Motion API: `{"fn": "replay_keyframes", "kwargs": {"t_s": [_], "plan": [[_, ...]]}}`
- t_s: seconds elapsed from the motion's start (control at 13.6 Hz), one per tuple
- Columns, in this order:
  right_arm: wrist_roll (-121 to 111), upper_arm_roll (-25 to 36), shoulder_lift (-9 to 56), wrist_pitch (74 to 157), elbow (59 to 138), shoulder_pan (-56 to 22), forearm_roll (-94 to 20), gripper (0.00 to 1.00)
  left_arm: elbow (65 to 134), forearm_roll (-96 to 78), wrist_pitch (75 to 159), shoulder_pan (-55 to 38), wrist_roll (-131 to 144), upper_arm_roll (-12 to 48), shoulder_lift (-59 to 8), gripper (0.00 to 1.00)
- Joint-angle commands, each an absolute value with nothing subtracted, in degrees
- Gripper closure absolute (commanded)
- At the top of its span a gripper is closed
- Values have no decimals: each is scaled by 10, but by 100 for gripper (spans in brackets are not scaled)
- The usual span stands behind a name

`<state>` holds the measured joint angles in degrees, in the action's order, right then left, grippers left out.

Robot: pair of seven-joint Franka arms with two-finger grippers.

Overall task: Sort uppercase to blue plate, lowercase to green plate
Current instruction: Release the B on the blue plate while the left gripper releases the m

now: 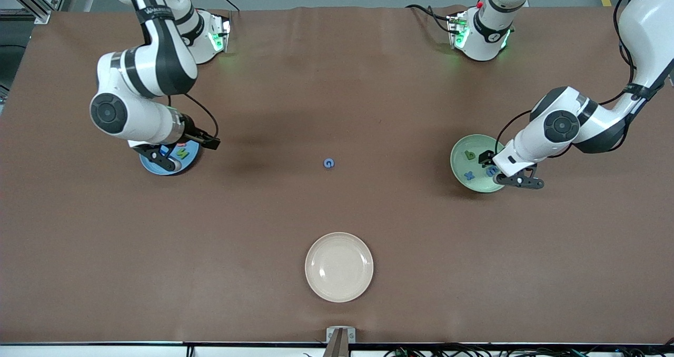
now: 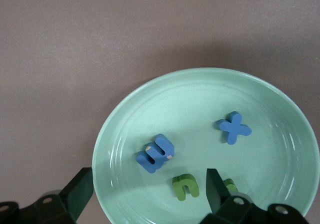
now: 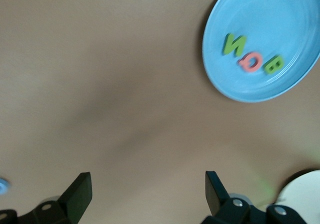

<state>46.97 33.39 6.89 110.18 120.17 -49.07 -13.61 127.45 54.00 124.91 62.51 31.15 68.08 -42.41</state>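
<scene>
The blue plate (image 1: 152,166) lies at the right arm's end of the table and holds the green N (image 3: 234,43), pink Q (image 3: 250,62) and green B (image 3: 274,63). My right gripper (image 1: 184,149) hangs open and empty in the air; in its wrist view it (image 3: 149,184) is over bare table beside the blue plate (image 3: 280,13). The blue G (image 1: 328,163) lies alone mid-table. The green plate (image 1: 457,162) holds the blue m (image 2: 156,154), blue x (image 2: 234,128), green u (image 2: 186,186) and the green b (image 1: 469,155). My left gripper (image 2: 150,178) is open and empty over this plate.
A cream plate (image 1: 339,267) lies nearer the front camera than the G, with nothing in it. The brown table cover stretches between the plates. Both arm bases stand along the table's edge farthest from the camera.
</scene>
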Motion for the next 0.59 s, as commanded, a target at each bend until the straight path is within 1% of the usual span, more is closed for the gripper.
{"fn": "replay_keyframes", "kwargs": {"t_s": [0.0,0.15,0.29,0.37,0.51], "plan": [[620,339,68,1126,1195,-552,-142,0,1274,549,1252,628,308,684,-416,1],[704,338,73,1161,1188,-562,-149,0,1274,550,1252,646,305,683,-426,1],[831,338,77,1200,1188,-602,-148,0,1274,548,1252,644,305,684,-422,1],[885,338,80,1217,1188,-605,-147,0,1274,540,1253,643,305,685,-421,1],[896,338,80,1224,1184,-606,-139,0,1254,434,1254,642,263,685,-414,1]]}}
